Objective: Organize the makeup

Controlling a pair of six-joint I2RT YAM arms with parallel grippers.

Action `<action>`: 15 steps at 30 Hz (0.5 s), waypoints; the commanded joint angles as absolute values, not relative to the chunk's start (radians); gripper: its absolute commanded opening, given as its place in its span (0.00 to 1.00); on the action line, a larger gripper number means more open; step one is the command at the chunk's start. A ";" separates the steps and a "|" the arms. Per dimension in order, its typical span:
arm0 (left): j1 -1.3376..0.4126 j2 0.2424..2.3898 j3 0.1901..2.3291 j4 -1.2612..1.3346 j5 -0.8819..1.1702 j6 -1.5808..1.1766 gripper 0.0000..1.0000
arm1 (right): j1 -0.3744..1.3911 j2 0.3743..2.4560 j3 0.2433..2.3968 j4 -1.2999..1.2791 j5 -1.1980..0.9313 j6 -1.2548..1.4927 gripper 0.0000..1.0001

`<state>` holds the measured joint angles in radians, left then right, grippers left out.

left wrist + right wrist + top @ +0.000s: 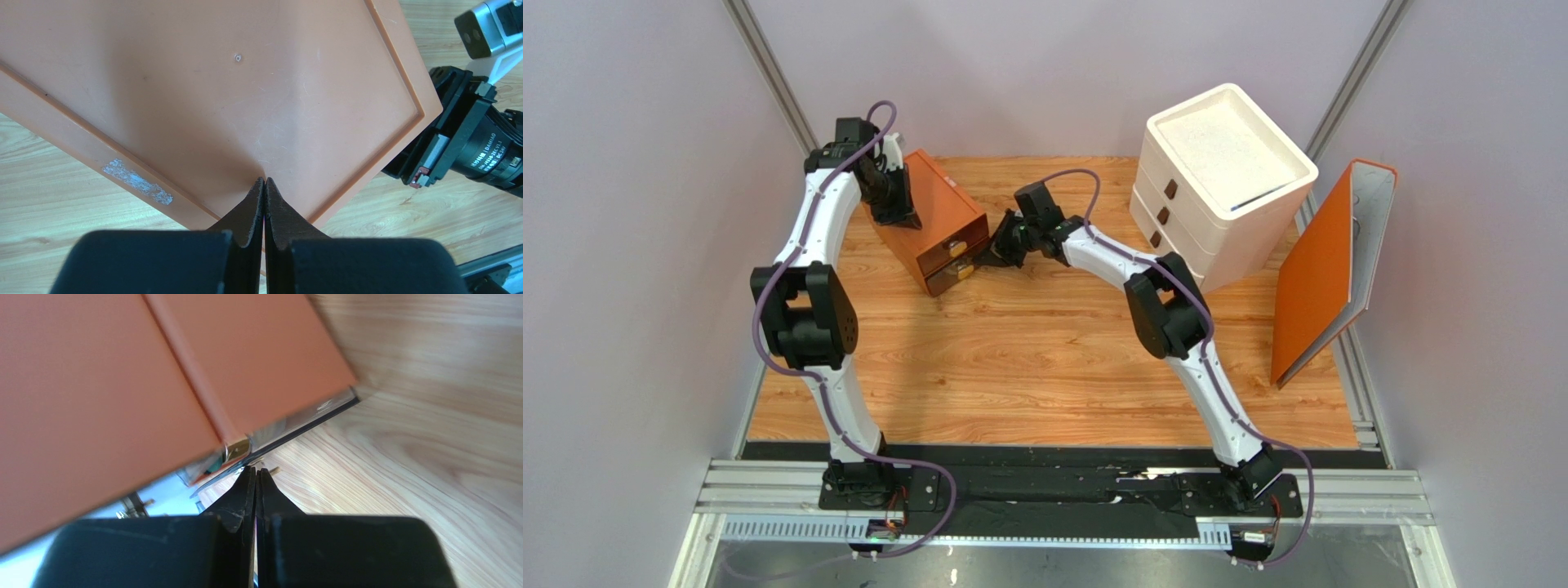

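Black matte fingers of the left claw fill the foreground of its wrist view. They are pressed flat together with nothing between them. Their tips meet the smooth, faintly scuffed top of the orange box near one corner.

The right claw is also pressed together and empty. Its tips sit just below a small gold pull on a drawer front of that box; contact cannot be judged. A narrow gap beside the pull shows a shiny metallic edge and a greenish sliver, too blurred to identify. The makeup is hidden from all three views, unless that sliver is part of it.

Seen from above, the box is squat and rectangular with two stacked drawers, and stands far left on the wood-grained bench. A white unit with rounded corners and three dark-handled drawers stands far right. A flat orange folder leans against the right wall.
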<state>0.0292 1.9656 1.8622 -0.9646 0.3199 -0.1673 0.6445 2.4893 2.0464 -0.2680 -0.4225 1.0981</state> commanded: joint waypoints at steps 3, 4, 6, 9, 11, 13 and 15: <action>0.023 2.057 1.816 -1.138 0.272 -0.126 0.00 | 0.663 2.569 2.169 -0.209 -0.448 1.206 0.00; 0.021 2.057 1.818 -1.140 0.272 -0.121 0.00 | 0.664 2.575 2.169 -0.200 -0.451 1.207 0.00; 0.021 2.054 1.821 -1.144 0.262 -0.121 0.00 | 0.660 2.580 2.169 -0.186 -0.471 1.212 0.00; 0.021 2.052 1.833 -1.152 0.259 -0.121 0.00 | 0.646 2.565 2.142 -0.173 -0.494 1.206 0.00; 0.021 2.049 1.847 -1.155 0.256 -0.126 0.00 | 0.637 2.501 2.065 -0.170 -0.488 1.178 0.00; 0.023 2.046 1.871 -1.160 0.250 -0.132 0.00 | 0.615 2.403 1.964 -0.178 -0.471 1.109 0.00; 0.021 2.031 1.881 -1.140 0.250 -0.141 0.00 | 0.603 2.332 1.901 -0.218 -0.444 1.051 0.00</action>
